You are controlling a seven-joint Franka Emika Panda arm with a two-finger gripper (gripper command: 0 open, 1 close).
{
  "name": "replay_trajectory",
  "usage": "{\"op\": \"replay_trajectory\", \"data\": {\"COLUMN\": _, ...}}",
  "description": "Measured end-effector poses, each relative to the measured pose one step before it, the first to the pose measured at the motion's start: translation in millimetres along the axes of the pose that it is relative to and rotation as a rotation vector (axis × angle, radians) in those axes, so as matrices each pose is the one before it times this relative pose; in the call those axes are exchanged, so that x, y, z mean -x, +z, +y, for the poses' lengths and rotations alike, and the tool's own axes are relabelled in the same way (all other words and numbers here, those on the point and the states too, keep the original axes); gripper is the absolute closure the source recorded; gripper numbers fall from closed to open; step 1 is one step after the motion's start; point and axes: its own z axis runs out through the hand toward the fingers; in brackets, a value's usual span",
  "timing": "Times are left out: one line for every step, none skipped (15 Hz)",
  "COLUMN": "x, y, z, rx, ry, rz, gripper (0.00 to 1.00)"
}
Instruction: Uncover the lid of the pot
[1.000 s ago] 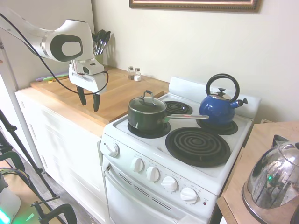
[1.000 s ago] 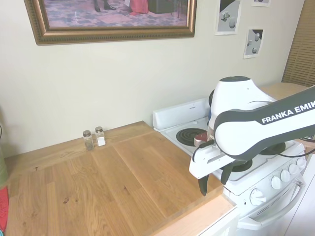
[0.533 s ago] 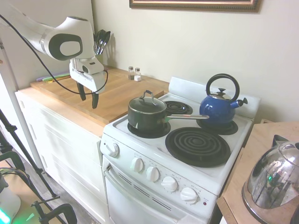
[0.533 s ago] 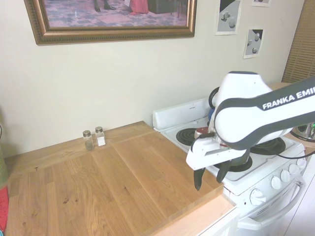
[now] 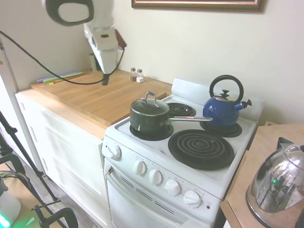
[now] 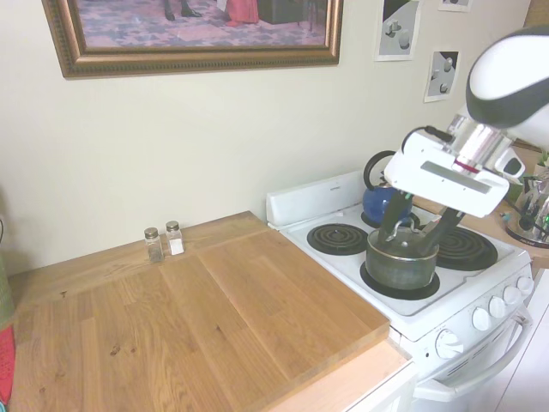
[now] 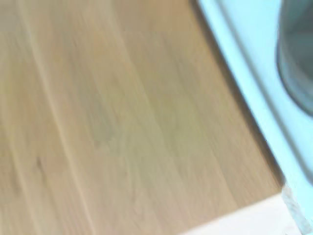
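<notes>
The pot [image 5: 148,121] stands on the stove's front left burner, its long silver handle pointing toward the blue kettle. The glass lid [image 5: 149,106] rests on it, loop handle up. My gripper [image 5: 105,80] hangs high over the wooden counter, left of the pot and well above it, seen edge-on there. From the second exterior view the gripper [image 6: 411,235] is open and empty, its dark fingers [image 6: 394,216] crossing in front of the pot [image 6: 400,271]. The blurred wrist view shows counter wood and a dark curve of the pot [image 7: 299,63].
A blue kettle [image 5: 223,107] sits on the back right burner, and a shiny steel kettle [image 5: 280,183] on the side table at the right. Salt and pepper shakers [image 5: 136,74] stand by the wall. The wooden counter [image 5: 102,95] adjoins the stove [image 5: 199,175].
The arm has swung upward and toward the wall and stove. The gripper rose from low beside the counter's front edge to high over the counter, staying open.
</notes>
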Motion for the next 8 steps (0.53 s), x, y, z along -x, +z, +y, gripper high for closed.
{"op": "replay_trajectory", "data": {"x": -18.19, "y": 2.74, "z": -11.65, "rx": 0.01426, "ry": 0.05713, "rz": -0.00563, "gripper": 0.0}}
{"op": "replay_trajectory", "data": {"x": -16.91, "y": 4.73, "z": -13.41, "rx": 0.01714, "ry": 0.06371, "rz": 0.00109, "gripper": 0.0}}
{"op": "replay_trajectory", "data": {"x": -13.78, "y": 3.39, "z": -13.57, "rx": 0.00847, "ry": 0.06594, "rz": 0.00835, "gripper": 0.0}}
{"op": "replay_trajectory", "data": {"x": -11.19, "y": 1.45, "z": -13.75, "rx": 0.00491, "ry": 0.06374, "rz": 0.0161, "gripper": 0.0}}
{"op": "replay_trajectory", "data": {"x": -9.51, "y": -0.04, "z": -10.84, "rx": 0.00621, "ry": 0.062, "rz": 0.02119, "gripper": 0.0}}
{"op": "replay_trajectory", "data": {"x": -8.97, "y": -0.16, "z": -8.52, "rx": 0.01568, "ry": 0.06258, "rz": 0.02188, "gripper": 0.0}}
{"op": "replay_trajectory", "data": {"x": -7.7, "y": 0.39, "z": -5.66, "rx": 0.01689, "ry": 0.05963, "rz": 0.02362, "gripper": 0.0}}
{"op": "replay_trajectory", "data": {"x": -6.58, "y": 1.1, "z": -4.19, "rx": 0.01971, "ry": 0.05479, "rz": 0.02378, "gripper": 0.0}}
